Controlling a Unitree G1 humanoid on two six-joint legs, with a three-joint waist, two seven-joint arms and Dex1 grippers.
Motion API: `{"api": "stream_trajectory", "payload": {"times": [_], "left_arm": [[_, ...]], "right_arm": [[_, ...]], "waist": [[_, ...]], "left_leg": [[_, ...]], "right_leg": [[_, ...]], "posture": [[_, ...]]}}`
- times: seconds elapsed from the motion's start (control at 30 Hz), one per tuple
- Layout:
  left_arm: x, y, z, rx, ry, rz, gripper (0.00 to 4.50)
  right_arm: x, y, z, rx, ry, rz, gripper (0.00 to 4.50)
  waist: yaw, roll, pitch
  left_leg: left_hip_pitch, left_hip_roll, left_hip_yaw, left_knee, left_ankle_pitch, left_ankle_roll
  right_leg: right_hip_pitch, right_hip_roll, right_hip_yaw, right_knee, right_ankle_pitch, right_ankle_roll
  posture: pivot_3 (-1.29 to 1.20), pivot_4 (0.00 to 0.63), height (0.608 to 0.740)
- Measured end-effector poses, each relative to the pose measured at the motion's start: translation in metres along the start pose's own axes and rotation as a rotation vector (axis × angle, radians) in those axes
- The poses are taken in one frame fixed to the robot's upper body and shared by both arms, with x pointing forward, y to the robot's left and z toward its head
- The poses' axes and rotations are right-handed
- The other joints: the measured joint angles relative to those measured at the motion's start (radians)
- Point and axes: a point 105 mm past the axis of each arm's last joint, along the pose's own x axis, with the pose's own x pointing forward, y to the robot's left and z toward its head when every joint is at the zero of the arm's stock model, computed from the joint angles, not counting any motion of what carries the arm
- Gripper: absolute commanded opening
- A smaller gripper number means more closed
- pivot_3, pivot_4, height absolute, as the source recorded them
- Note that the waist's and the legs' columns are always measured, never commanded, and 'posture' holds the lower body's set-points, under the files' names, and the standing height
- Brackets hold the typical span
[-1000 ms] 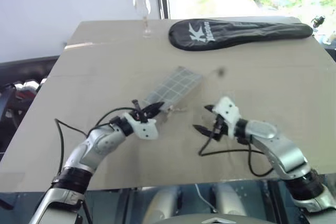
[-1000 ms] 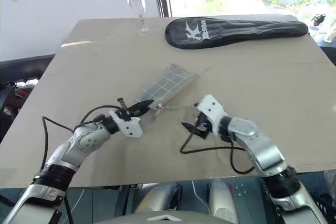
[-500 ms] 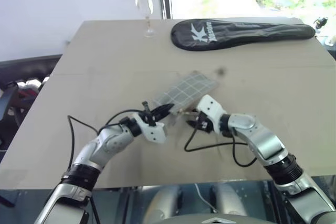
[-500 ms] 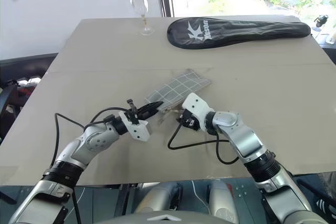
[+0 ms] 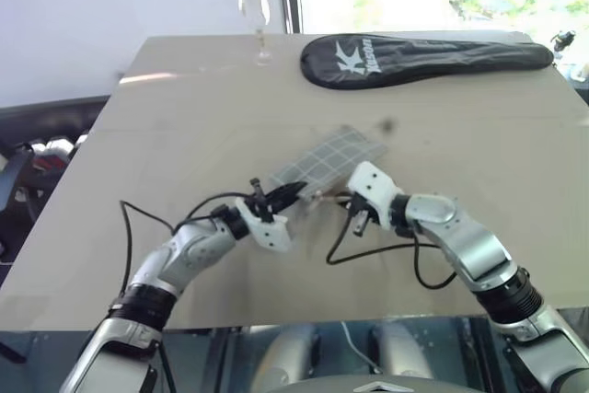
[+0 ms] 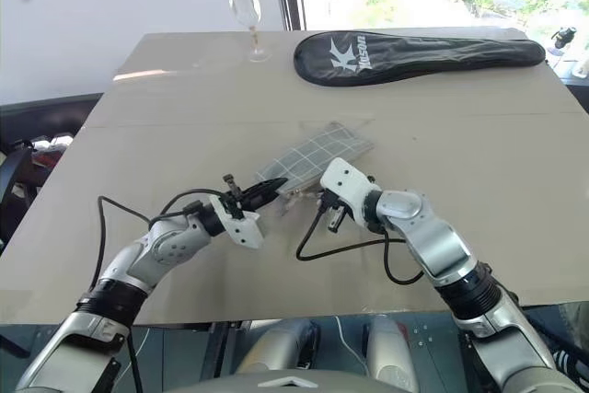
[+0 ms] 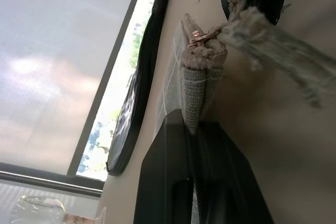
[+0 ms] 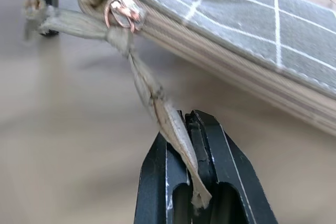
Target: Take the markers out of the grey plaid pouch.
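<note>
Right gripper (image 8: 195, 124) clamped shut on the zip pull (image 8: 157, 106), a knotted tan fabric strip hanging off a copper ring (image 8: 122, 11) at the pouch corner; strip caught between the black fingers (image 8: 223, 156), loose end poking back past the pinch. Left gripper (image 7: 195, 129) closed tight on the near end edge of the grey plaid pouch (image 5: 327, 158), fabric wedged between both black fingers, right next to the ring corner. Both grippers just beside each other at the pouch's near end, left one level, right one tilted down toward the tabletop (image 5: 184, 117). Pouch lying diagonally around mid-tabletop, near end lifted in the left grip, far end pointing toward the far right corner; zip closed as far as visible, tan seam showing along the edge. Markers not visible, contents of pouch can't be told. Black racket cover (image 5: 423, 54) with white lettering flat along the far edge, right half, well apart from the pouch. Wine glass (image 5: 253, 11) upright at the far edge, just left of the cover's rounded end. Black cables (image 5: 377, 250) looping from both wrists over the near part of the tabletop.
</note>
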Motion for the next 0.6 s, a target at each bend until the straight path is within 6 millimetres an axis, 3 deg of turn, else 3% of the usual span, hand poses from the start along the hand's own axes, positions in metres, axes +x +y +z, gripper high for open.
{"api": "stream_trajectory", "payload": {"times": [0.1,0.27,0.6], "left_arm": [[0.0008,0.0002,0.0001,0.003,-0.004,-0.001,0.00],[0.0006,-0.0001,-0.0001,0.001,-0.006,0.001,0.00],[0.0016,0.0000,0.0001,0.001,-0.007,0.001,0.00]], "right_arm": [[-0.0012,-0.0023,-0.0016,-0.013,0.011,-0.011,0.05],[-0.0028,-0.0011,-0.0022,-0.020,0.016,0.007,1.69],[-0.0024,-0.0002,0.0053,-0.051,0.009,0.026,1.69]], "waist": [[0.000,0.000,0.000],[0.000,0.000,0.000],[0.000,0.000,0.000]], "left_leg": [[0.000,0.000,0.000,0.000,0.000,0.000],[0.000,0.000,0.000,0.000,0.000,0.000],[0.000,0.000,0.000,0.000,0.000,0.000]], "right_leg": [[0.000,0.000,0.000,0.000,0.000,0.000],[0.000,0.000,0.000,0.000,0.000,0.000],[0.000,0.000,0.000,0.000,0.000,0.000]], "posture": [[0.00,0.150,0.740],[0.00,0.150,0.740],[0.00,0.150,0.740]]}}
